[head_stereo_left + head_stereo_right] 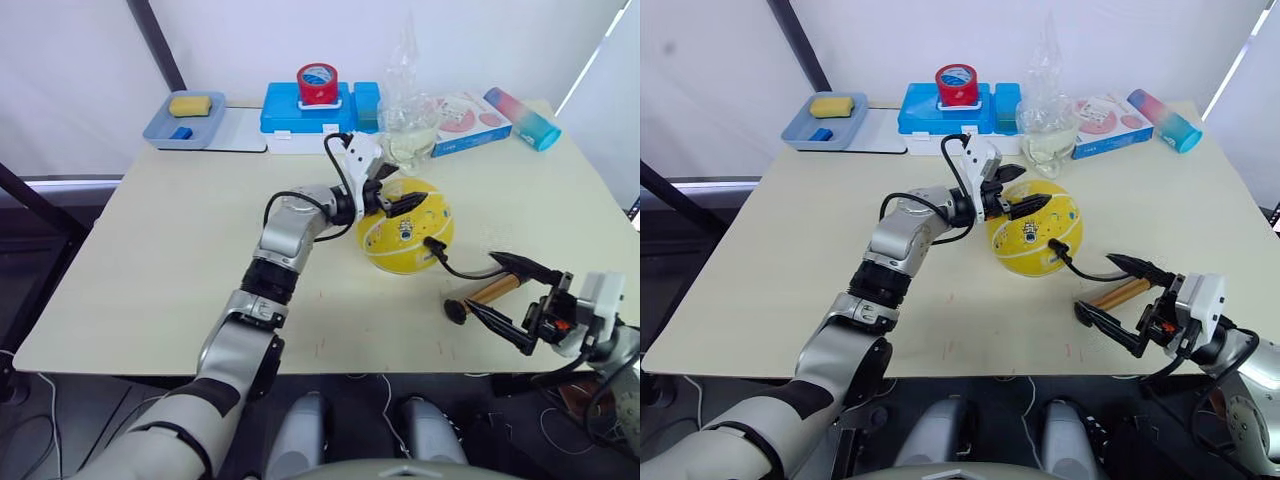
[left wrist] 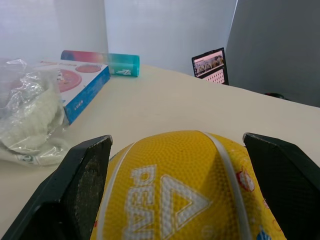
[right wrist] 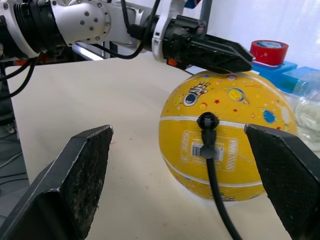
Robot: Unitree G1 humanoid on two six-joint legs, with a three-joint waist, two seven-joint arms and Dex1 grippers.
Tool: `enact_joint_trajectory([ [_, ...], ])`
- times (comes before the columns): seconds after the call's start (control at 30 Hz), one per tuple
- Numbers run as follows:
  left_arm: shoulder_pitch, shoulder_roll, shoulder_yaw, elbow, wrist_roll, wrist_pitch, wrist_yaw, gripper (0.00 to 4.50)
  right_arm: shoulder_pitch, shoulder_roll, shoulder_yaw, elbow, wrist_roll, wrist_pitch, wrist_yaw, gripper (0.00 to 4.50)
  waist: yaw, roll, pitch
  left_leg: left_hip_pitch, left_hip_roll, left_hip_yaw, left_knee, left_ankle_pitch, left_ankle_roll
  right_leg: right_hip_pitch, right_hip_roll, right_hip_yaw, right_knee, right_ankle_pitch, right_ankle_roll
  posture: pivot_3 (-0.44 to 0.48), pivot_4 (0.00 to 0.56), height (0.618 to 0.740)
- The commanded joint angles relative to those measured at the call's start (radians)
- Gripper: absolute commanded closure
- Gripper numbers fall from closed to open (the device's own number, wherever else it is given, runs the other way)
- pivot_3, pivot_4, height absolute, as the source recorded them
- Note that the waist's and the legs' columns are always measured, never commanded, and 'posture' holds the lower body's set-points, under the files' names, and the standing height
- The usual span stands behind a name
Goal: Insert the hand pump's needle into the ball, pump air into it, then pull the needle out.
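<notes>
The ball (image 1: 406,227), round, pebbled yellow rubber with white seams and small cartoon prints, sits near the middle of the table (image 1: 150,270). The left gripper (image 1: 392,196) rests over the ball's top at about 11 o'clock, its two flat black fingers (image 2: 82,180) spread wide on either side of the crown; whether the pads actually touch the rubber cannot be told. The needle (image 3: 207,121), hidden apart from its small black fitting, is plugged into the ball's near face, above a white label, and a thin black hose (image 1: 462,271) curves from it toward 4 o'clock. There the pump (image 1: 493,291), a slim amber metallic tube with a black cap, lies on the table just beside the right gripper (image 1: 508,300). That gripper's long, tapered black fingers (image 1: 500,326) are parted, one above the tube and one below, grasping nothing. At 12 o'clock, along the far edge, stand a red tape roll (image 1: 317,83) on a blue box (image 1: 285,110), a crinkled clear bag (image 1: 408,110), a flat printed carton (image 1: 465,120) and a pink-to-teal cylinder (image 1: 522,118); a grey tray (image 1: 158,131) with a yellow sponge (image 1: 189,105) lies at 10 o'clock.
</notes>
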Motion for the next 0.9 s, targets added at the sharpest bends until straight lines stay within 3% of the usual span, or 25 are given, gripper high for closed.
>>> enact_joint_trajectory([
  [0.03,-0.010,0.003,-0.001,-0.057,-0.001,-0.003,-0.002,0.00,-0.018,0.003,0.002,-0.032,-0.008,0.002,-0.012,0.08,0.000,0.000,0.000,0.000,0.000,0.000,0.000,0.000,0.000,0.000,0.000,0.000,0.000,0.000,0.000,0.000,0.150,0.739],
  [0.5,0.043,0.006,-0.060,-0.004,0.071,-0.042,-0.004,0.00,-0.071,0.008,0.073,-0.125,-0.055,0.199,-0.194,0.08,0.001,0.000,0.000,0.000,0.000,0.000,0.000,0.000,0.000,0.000,0.000,0.000,0.000,0.000,-0.001,0.000,0.150,0.739],
  [0.67,0.059,-0.007,-0.058,0.026,0.071,-0.047,0.006,0.00,-0.161,0.019,0.120,-0.164,-0.088,0.373,-0.350,0.08,0.000,0.000,0.000,0.000,0.000,-0.001,0.001,0.000,0.000,0.000,0.000,0.000,0.001,-0.002,-0.003,0.000,0.150,0.739],
  [0.9,0.054,-0.018,-0.050,0.056,0.077,-0.067,0.016,0.00,-0.236,0.025,0.154,-0.166,-0.127,0.513,-0.456,0.08,0.002,-0.001,-0.001,0.000,0.000,0.000,0.001,0.000,0.000,0.000,0.000,0.000,0.001,-0.002,-0.004,0.000,0.150,0.739],
])
